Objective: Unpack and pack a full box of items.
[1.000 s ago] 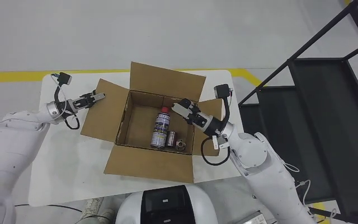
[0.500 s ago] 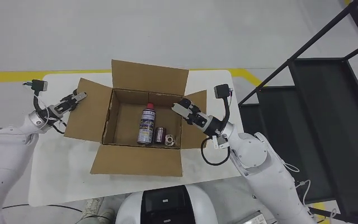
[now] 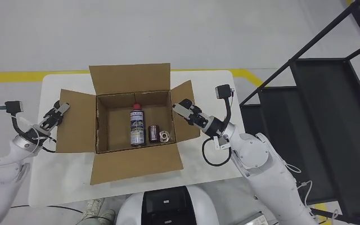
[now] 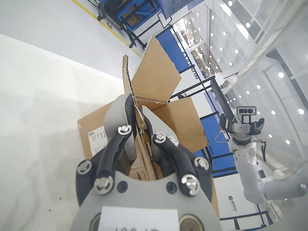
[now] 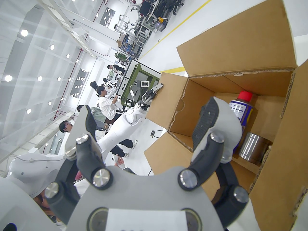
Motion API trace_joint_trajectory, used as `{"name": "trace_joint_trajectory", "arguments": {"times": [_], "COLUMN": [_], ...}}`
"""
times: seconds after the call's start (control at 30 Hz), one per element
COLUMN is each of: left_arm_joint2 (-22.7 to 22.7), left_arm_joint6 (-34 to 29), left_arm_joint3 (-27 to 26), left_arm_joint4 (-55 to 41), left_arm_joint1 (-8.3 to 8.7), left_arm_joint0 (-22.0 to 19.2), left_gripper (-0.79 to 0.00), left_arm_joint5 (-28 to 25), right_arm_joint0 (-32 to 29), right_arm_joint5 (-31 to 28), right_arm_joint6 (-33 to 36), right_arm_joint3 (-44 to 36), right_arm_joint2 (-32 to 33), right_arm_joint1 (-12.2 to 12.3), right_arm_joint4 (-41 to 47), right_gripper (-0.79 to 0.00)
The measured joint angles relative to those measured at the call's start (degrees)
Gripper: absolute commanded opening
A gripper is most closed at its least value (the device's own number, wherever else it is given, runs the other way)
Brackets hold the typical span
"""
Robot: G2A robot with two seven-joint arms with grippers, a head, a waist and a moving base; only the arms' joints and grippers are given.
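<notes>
An open cardboard box sits on the white table, all its flaps spread out. Inside lie a spray can with a red cap and two small metal cylinders. My left gripper is shut on the outer edge of the box's left flap; the cardboard is pinched between its fingers. At the box's right flap my right gripper stands open and holds nothing. The right wrist view looks into the box at the can and one cylinder.
The white table has bare surface to the right of the box and along its front. A black metal staircase stands beyond the table's right side. A yellow floor line runs behind the table.
The box has slid left across the table and turned square, drawn by my left gripper on its left flap. My right gripper has stayed about where it was, still open.
</notes>
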Motion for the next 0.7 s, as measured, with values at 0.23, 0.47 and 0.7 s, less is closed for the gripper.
{"name": "trace_joint_trajectory", "arguments": {"times": [0.23,0.47,0.7], "left_arm_joint2": [-5.9,-10.7,-17.7], "left_arm_joint6": [-4.8,-6.6,-9.1], "left_arm_joint3": [-4.9,-2.1,-0.7], "left_arm_joint4": [-2.1,-3.2,-2.5], "left_arm_joint1": [0.7,0.72,1.26], "left_arm_joint0": [5.3,3.8,2.5], "left_gripper": [0.0,0.0,0.0], "left_arm_joint5": [4.1,2.8,2.1], "right_arm_joint0": [0.0,0.0,0.0], "right_arm_joint5": [0.0,0.0,0.0], "right_arm_joint6": [0.0,0.0,0.0], "right_arm_joint3": [0.0,0.0,0.0], "right_arm_joint2": [0.0,0.0,0.0], "right_arm_joint1": [0.0,0.0,0.0], "right_arm_joint4": [0.0,0.0,0.0], "right_gripper": [0.0,0.0,0.0]}}
